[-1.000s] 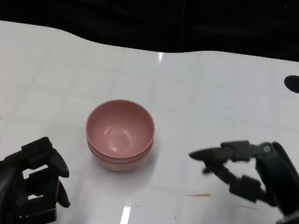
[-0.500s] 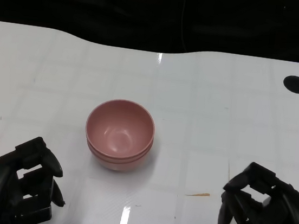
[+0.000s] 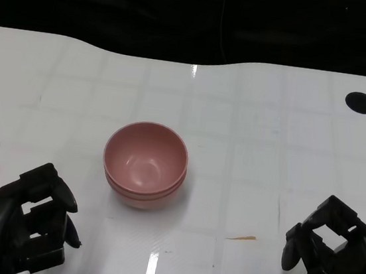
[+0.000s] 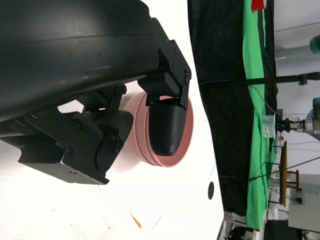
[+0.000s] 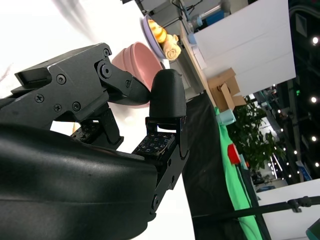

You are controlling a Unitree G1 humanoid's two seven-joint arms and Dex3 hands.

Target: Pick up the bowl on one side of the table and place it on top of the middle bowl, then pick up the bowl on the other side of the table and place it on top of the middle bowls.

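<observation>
Left hand (image 3: pixel 21 227): positioned at the near left edge of the white desk (image 3: pixel 268 147), fingers curled inward, holding nothing. Right hand (image 3: pixel 332 252): positioned at the near right edge, fingers likewise curled, holding nothing. Stack of pink bowls (image 3: pixel 145 162): nested, located at the desk centre, well apart from both hands. Black round hole (image 3: pixel 361 102): far right corner.

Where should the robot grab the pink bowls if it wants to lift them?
Probably by the rim of the pink bowls: they sit upright and open, so fingers can hook over the edge from above. Either side looks free, with the left hand and right hand both empty nearby.
</observation>
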